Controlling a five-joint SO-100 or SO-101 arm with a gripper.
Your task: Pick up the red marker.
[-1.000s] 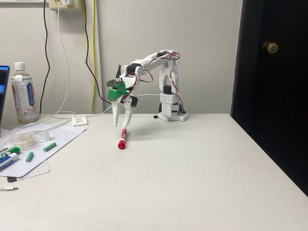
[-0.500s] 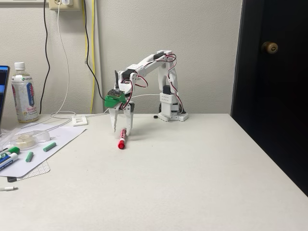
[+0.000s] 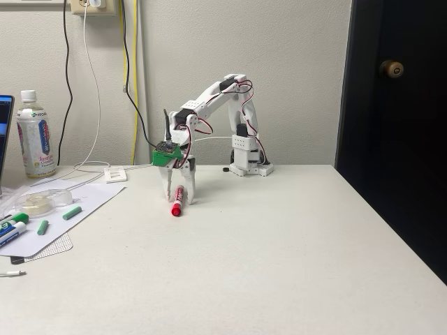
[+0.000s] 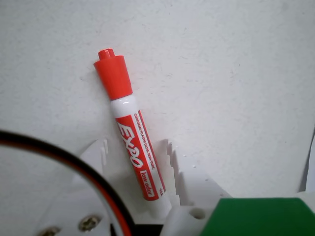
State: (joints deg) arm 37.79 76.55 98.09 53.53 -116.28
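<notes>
Your hand [image 4: 137, 194] is spread and straddles the rear half of the red marker [image 4: 132, 134]: in the wrist view one toothed finger [image 4: 98, 162] lies to the left of the white barrel and the other to the right, each with a little gap, so nothing is pinched yet. That placement makes sense, since the marker lies flat on the white counter [image 4: 236, 88] with its long axis running away from the wrist camera, red cap at the far end, and the fingers sit crosswise to it, ready to close on the barrel's narrow width.

From the fixed view, the hand [image 3: 177, 197] points straight down with its tips low beside the red marker [image 3: 177, 201], close to the counter [image 3: 279, 251]; I cannot tell whether they touch it. I judge the approach to be done and closing to be the step left.

Off to the left in the fixed view, well apart, lie a sheet of paper [image 3: 84, 202] with small green pieces [image 3: 71, 213] and other markers [image 3: 12, 227]. Farther back stands a drink bottle [image 3: 34, 136], and the arm's base [image 3: 246, 157] sits by the wall.
</notes>
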